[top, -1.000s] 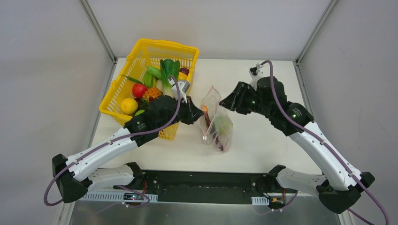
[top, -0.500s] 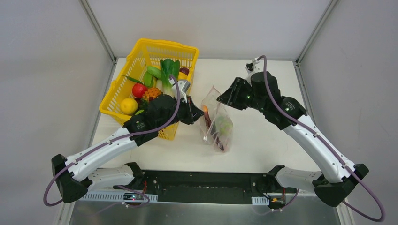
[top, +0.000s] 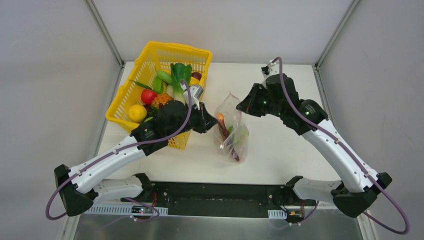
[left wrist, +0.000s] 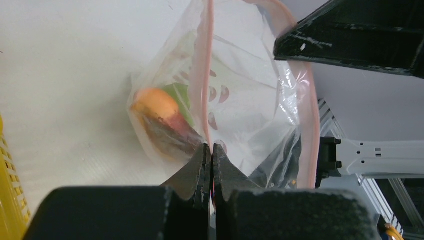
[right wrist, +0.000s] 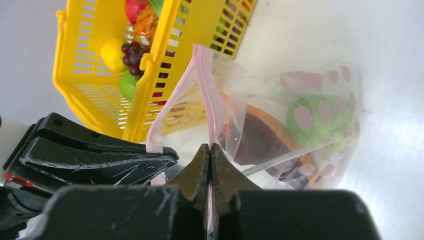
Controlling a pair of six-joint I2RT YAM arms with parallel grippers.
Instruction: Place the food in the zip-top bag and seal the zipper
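Pinching with my left tool (left wrist: 210, 152), fingers pressed together, I hold the pink zipper (left wrist: 205, 75). My right tool (right wrist: 210, 152) squeezes it too. The zip-top bag (top: 227, 107) sits on the table (top: 285, 145), food (top: 241, 134) inside, beside the yellow basket (top: 150, 57).

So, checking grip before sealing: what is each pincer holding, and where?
Both the left pincer and right pincer pinch the clear crinkly plastic bag by its pink zipper strip.

My left gripper (left wrist: 210, 152) is pinched closed on the pink zipper (left wrist: 205, 75) of the clear zip-top bag (left wrist: 250, 115). Orange and green food (left wrist: 162, 107) sits inside, low end on the bench (left wrist: 65, 75). Right gripper (left wrist: 300, 42) is at the mouth's other strip. Sliver of yellow basket (left wrist: 6, 195).
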